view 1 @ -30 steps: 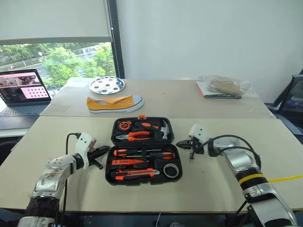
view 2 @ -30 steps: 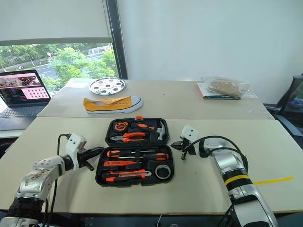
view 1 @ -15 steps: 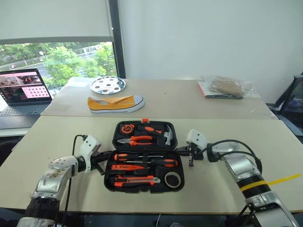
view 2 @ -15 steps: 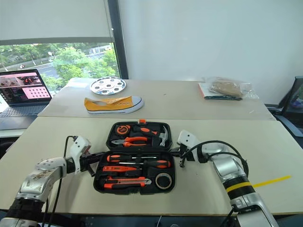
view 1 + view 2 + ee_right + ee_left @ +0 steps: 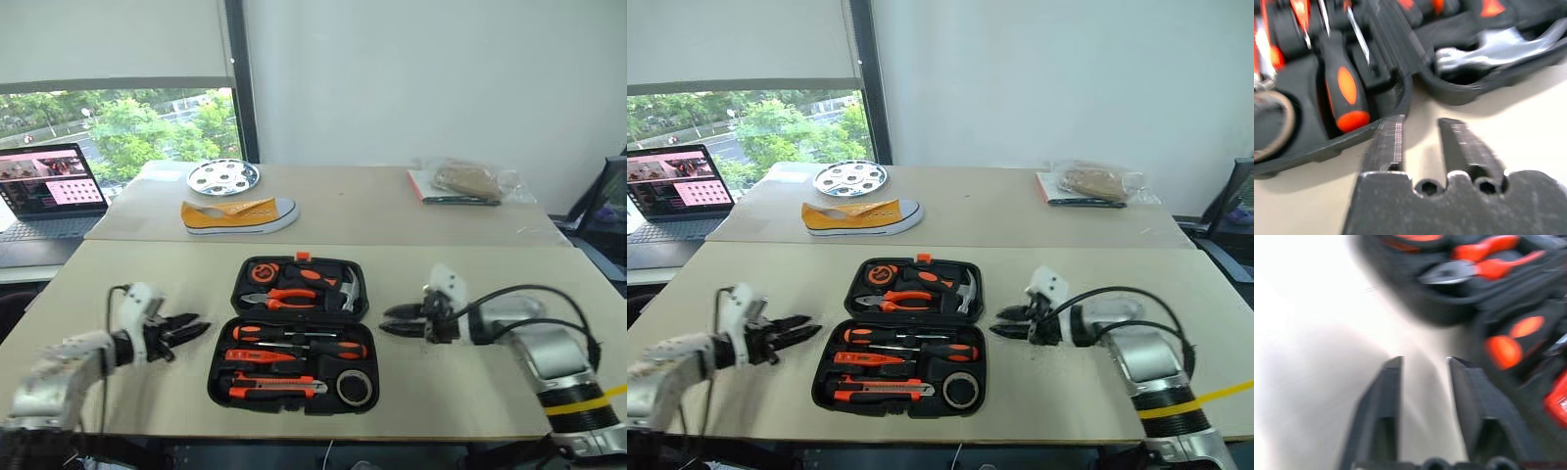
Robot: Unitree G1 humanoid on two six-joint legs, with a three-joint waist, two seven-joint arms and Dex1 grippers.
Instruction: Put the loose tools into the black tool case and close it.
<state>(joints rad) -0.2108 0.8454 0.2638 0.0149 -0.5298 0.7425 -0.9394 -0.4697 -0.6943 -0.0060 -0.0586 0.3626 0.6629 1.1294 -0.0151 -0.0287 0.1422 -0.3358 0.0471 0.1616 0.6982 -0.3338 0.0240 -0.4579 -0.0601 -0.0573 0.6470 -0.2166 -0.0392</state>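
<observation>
Two pale tables (image 5: 470,257) are set before a white wall (image 5: 431,78); beside the wall, a daylit window (image 5: 118,127) is seen.

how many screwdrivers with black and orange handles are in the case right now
2: both lie in the near half of the black tool case, one along its far edge, the other just below it. More could be hidden.
</observation>
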